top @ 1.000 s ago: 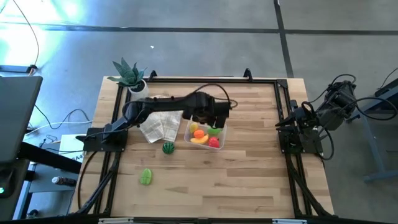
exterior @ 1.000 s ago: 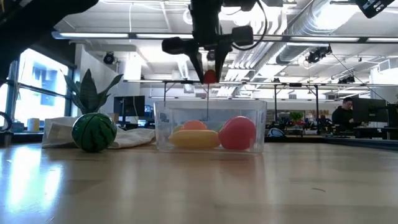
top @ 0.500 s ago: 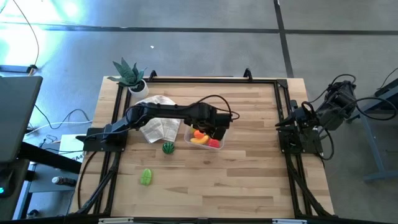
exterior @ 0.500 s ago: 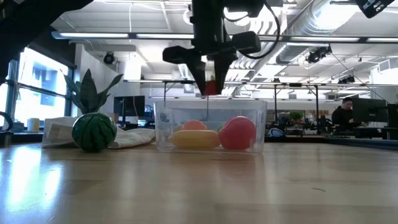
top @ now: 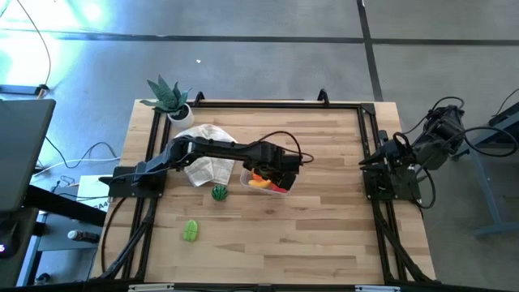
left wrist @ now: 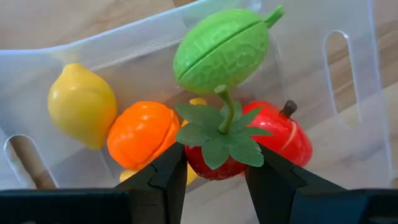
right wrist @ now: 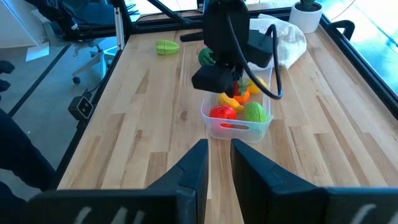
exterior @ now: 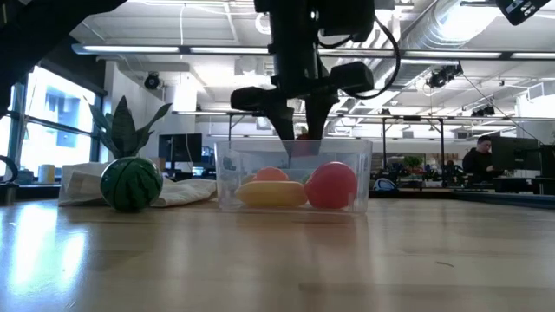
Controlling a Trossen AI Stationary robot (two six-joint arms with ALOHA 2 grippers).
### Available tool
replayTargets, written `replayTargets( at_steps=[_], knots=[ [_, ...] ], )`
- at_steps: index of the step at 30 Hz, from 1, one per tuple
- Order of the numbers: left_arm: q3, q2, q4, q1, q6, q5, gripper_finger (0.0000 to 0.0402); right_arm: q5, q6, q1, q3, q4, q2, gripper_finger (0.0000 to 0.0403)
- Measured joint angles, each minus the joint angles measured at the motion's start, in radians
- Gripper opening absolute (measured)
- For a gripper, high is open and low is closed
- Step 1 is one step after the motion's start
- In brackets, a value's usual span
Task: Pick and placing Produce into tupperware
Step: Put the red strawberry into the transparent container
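Careful: your left gripper is clamped on a strawberry, just over the tub mid-table. It's crowded w/ lemon, orange, lime; drop high and it may bounce out. Right gripper parked at the table edge, slightly apart, empty.

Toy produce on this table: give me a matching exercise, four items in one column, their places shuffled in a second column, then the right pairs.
Items:
1. strawberry
2. lemon
3. watermelon
4. green leafy piece

Places:
A. lying alone on the bare wood, far from the tupperware
B. between the left gripper fingers, over the tupperware
C. resting inside the tupperware
D. on the table just outside the tupperware, beside the paper

Pairs: 1-B, 2-C, 3-D, 4-A
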Motion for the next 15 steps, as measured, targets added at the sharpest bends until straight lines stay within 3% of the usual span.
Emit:
replayTargets(
  at_steps=[15],
  knots=[
    [-0.092, 0.000, 0.089, 0.001, -0.016, 0.006, 0.0133, 0.000, 0.000, 0.000, 0.000, 0.000, 0.000, 0.0058]
  ],
)
